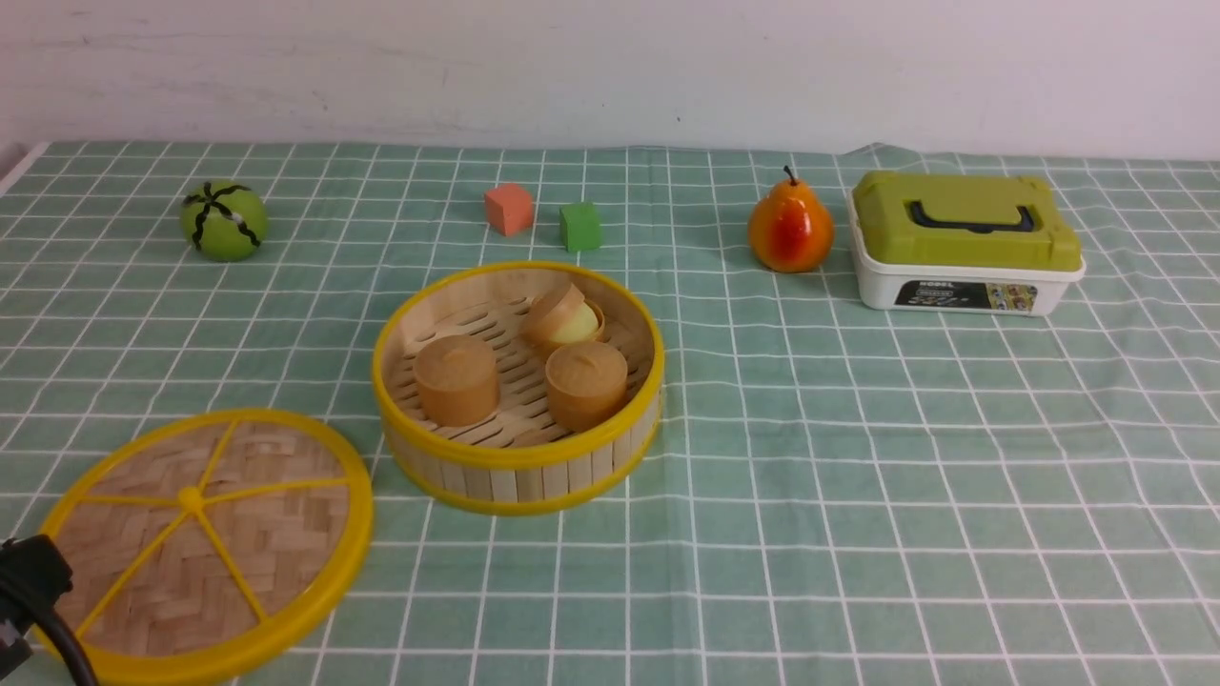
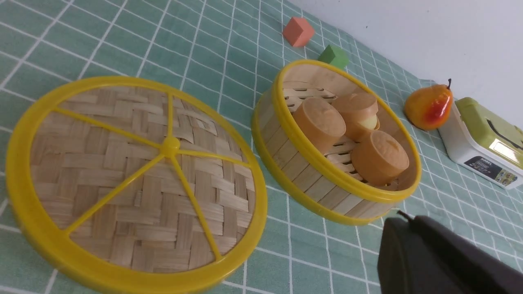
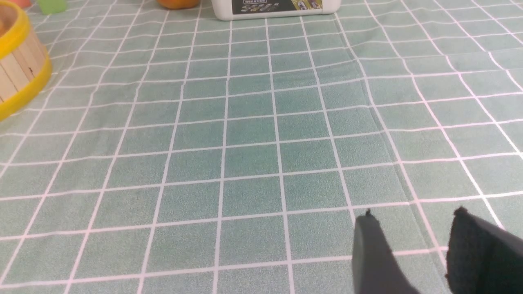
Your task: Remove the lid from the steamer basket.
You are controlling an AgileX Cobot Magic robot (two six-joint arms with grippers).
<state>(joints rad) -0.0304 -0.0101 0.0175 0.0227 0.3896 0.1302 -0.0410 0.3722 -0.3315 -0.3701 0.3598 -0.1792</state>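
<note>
Currently the lid [image 1: 276, 534] lies flat on the table [image 1: 762, 572], woven side showing, with its yellow rim, spokes and centre knob facing up. It is off the basket [image 1: 519, 457], at the front left of the table, near the basket but apart from it. The basket stands upright and uncovered to the right of the lid and farther back, its slatted floor partly in view. Inside are three small round tubs: one [image 1: 456, 381] at the left, one [image 1: 586, 386] at the front right, and one [image 1: 567, 319] behind them. The rear tub has its cap [image 1: 555, 310] tipped up at a slant, and something pale and rounded [image 1: 579, 324] shows beneath it. The two other tubs look covered.

The left tool [image 2: 402, 216] is closed, its jaws together, and has hold of nothing. In the front view only a dark part of the left arm [image 1: 33, 581] appears, at the lower left corner, overlapping the lid's edge. The right tool [image 3: 413, 212] is open, with a clear gap between its fingers and only the checked green cloth [image 3: 253, 163] seen through it; it grips nothing.

Along the back of the table, from left to right, sit a green ball [image 1: 224, 221] with dark stripes, a coral block [image 1: 509, 209], a green block [image 1: 579, 227], an orange-red pear [image 1: 791, 229], and a white box [image 1: 953, 286] with an olive top [image 1: 963, 219] and black handle [image 1: 972, 221].
</note>
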